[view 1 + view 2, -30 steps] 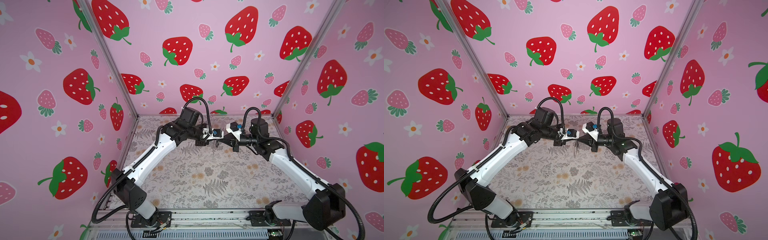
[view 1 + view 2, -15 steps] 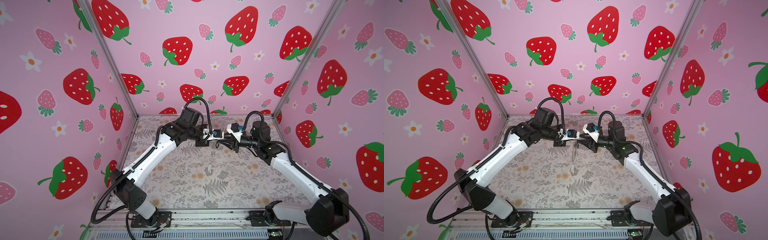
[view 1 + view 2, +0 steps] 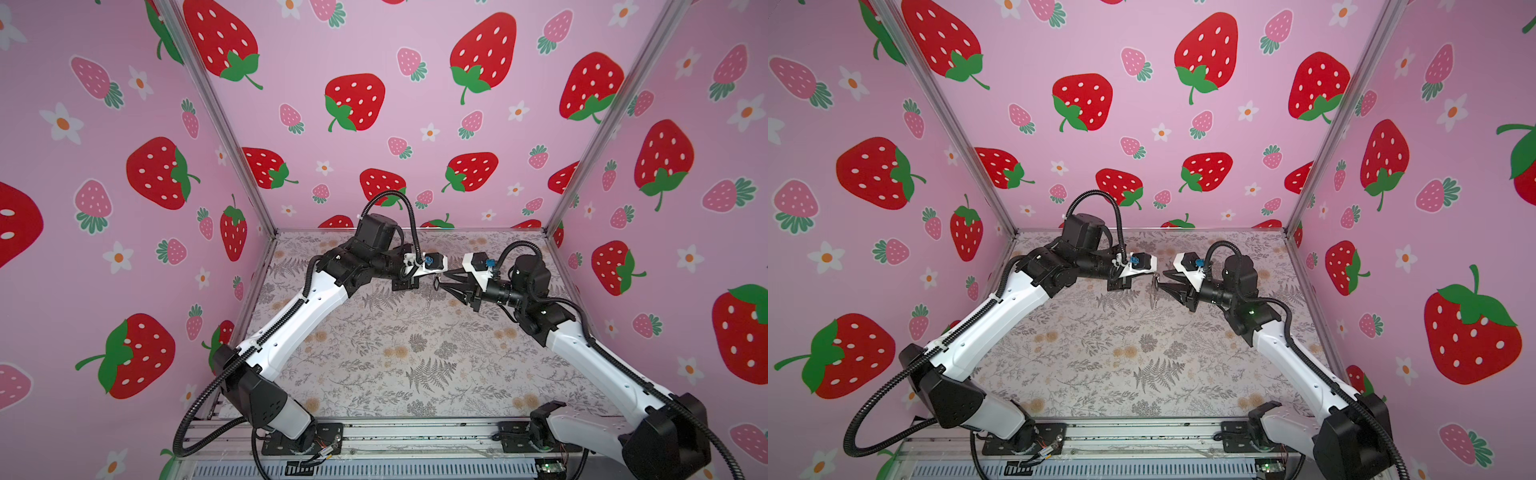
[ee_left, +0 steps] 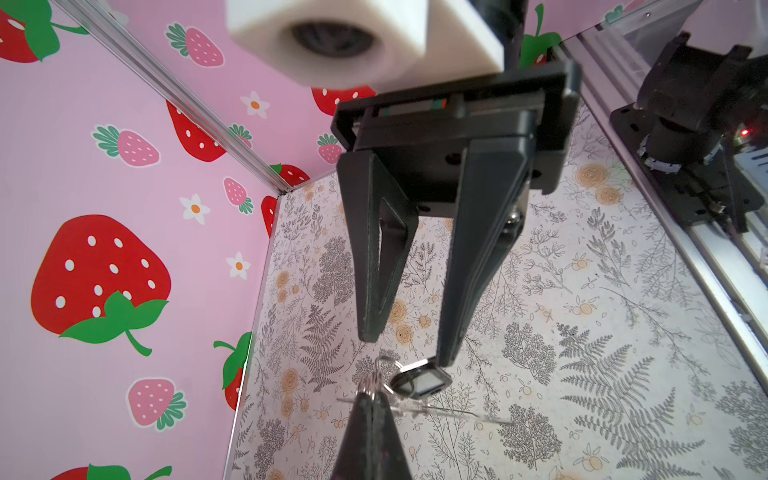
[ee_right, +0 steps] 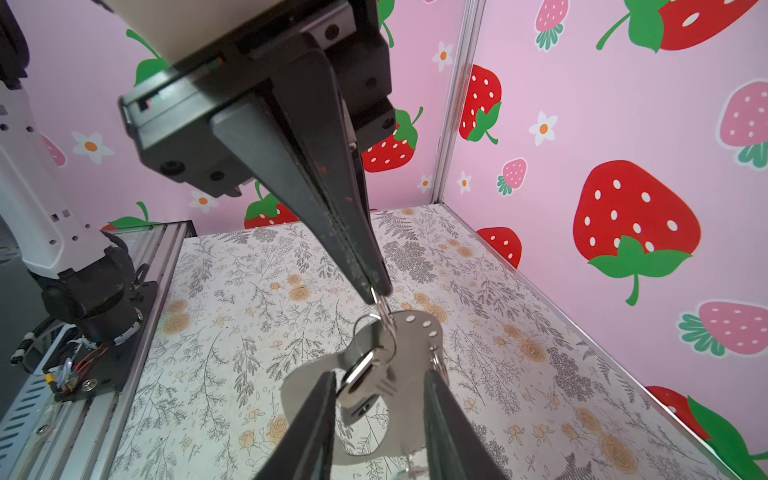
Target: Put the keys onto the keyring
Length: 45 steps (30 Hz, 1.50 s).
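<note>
the left gripper (image 5: 376, 289) is clenched, its two dark fingers pressed flat together, and it pinches a small ring (image 5: 384, 309) at their very tips. from that ring hangs the keyring (image 5: 411, 353), a flat grey plate with a row of little holes along one edge, dangling in the air clear of the floral mat (image 3: 395, 353). in the left wrist view the plate shows only edge-on, as a thin line just past the closed fingertips.

the right gripper (image 4: 407, 349) faces it tip to tip and is released: its jaws stand apart with a clear gap. one of its fingertips (image 4: 444, 359) touches a key (image 4: 424, 380), a small piece with a dark head in a silvery rim; the other fingertip stands apart from it. in the right wrist view the key hangs against the face of the plate on a ring, between the two spread fingers and closer to one of them. whether it is fully threaded on the plate i cannot tell.

in both top views the two grippers meet over the far middle of the mat, raised above it, with the keyring a tiny dark speck between them. both arms reach inward from their bases on the metal rail (image 3: 415, 436) at the near edge. pink strawberry walls (image 3: 415, 62) close in three sides.
</note>
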Motion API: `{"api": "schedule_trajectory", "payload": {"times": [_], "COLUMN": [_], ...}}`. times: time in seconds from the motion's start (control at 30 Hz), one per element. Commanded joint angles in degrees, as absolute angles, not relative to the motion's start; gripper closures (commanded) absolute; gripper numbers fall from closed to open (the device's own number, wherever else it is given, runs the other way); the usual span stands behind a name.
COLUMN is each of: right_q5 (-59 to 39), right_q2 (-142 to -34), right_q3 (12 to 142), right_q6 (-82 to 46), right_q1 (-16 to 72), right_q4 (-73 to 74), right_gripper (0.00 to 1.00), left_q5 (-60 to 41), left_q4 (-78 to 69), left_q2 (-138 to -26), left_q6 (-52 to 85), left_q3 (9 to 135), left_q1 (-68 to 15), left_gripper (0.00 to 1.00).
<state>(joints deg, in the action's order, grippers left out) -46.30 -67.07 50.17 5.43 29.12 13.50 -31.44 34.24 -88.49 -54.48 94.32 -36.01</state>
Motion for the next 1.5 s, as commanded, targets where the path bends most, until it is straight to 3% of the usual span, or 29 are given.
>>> {"api": "schedule_trajectory", "payload": {"times": [0.0, 0.33, 0.5, 0.7, 1.47], "right_q5": [-49.5, -48.6, -45.8, -45.0, -51.2], "right_q2": [-68.0, -69.9, -69.9, -69.5, -72.5], "right_q3": [51.2, 52.7, 52.8, 52.5, 56.1], "right_q6": [3.2, 2.9, 3.8, 6.2, 5.3], "right_q1": [29.1, 29.1, 29.0, 28.8, 26.0], "right_q4": [16.3, 15.8, 15.8, 14.9, 10.5], "right_gripper": [0.63, 0.65, 0.85, 0.99, 1.00], "left_q5": [-31.5, -29.4, -29.2, -29.4, -38.8], "left_q4": [31.2, 29.8, 30.0, 28.0, 7.3], "left_q2": [-87.9, -88.6, -88.8, -88.7, -84.6], "left_q6": [-53.0, -51.7, -51.9, -50.3, -35.3], "left_q3": [94.2, 94.5, 94.5, 94.2, 84.8], "left_q1": [-36.3, -37.2, -37.3, -37.2, -35.0], "left_gripper": [1.00, 1.00, 1.00, 1.00, 1.00]}}
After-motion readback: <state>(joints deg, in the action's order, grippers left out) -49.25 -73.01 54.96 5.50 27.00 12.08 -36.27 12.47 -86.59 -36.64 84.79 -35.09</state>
